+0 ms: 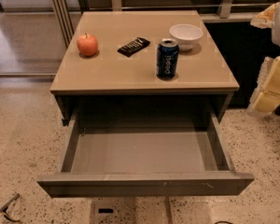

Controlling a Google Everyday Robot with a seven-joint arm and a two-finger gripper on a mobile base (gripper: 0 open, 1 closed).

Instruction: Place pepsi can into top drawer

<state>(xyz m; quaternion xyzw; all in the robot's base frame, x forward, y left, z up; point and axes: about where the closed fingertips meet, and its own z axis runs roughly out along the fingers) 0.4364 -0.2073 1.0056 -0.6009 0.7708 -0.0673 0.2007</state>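
The pepsi can (167,58) stands upright on the tan cabinet top (107,71), right of centre and near the front edge. It is dark blue with white lettering and a silver top. The top drawer (144,183) is pulled wide open below it, and its grey inside (137,150) holds nothing. My gripper is in view. Its white and pale yellow part shows at the right edge, apart from the can.
A red apple (87,44) sits at the left of the cabinet top. A dark snack bar (133,46) lies in the middle and a white bowl (185,35) stands just behind the can. Speckled floor surrounds the cabinet. A railing and glass run behind it.
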